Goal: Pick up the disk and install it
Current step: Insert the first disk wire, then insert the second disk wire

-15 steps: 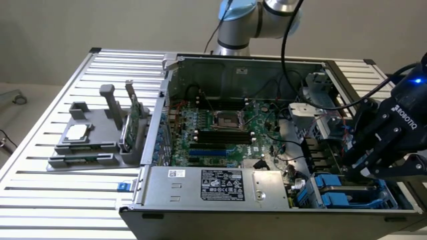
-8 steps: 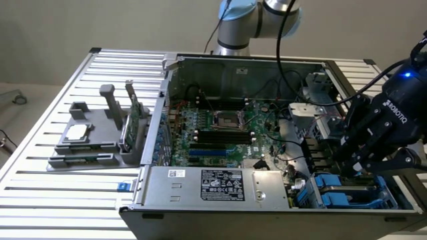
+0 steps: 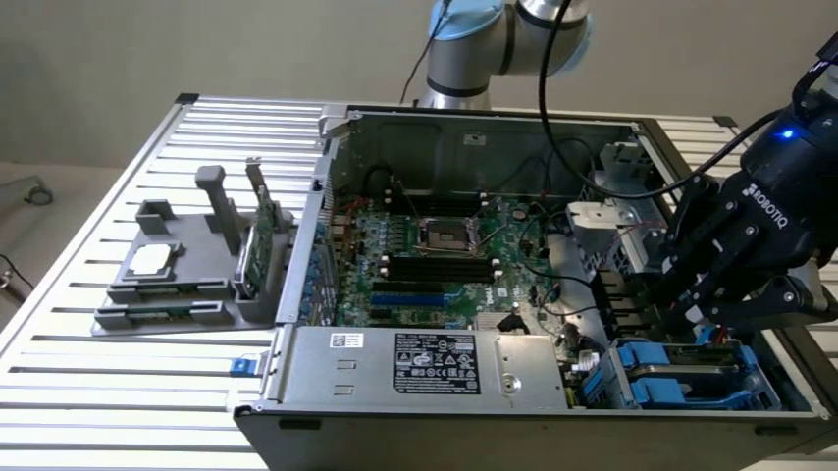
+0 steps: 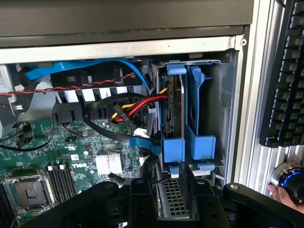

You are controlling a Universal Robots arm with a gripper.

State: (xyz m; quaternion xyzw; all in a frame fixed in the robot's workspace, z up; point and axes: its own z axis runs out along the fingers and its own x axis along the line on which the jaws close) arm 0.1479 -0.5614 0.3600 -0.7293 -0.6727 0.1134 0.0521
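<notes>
Seemingly at the install step, the gripper (image 4: 178,190) is part open and empty, only the chassis grille showing between its fingers at six o'clock in the wrist view. Beyond, at twelve, stands the blue drive bay (image 4: 197,137). Seating the disk calls for square alignment with an empty slot.

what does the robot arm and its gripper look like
The arm has silver-grey tube segments with light blue joint caps, and a black cable hangs off it. The gripper is black and bulky, with white ROBOTIQ lettering on its side and a small blue light glowing above it. Its black fingers look chunky.
</notes>
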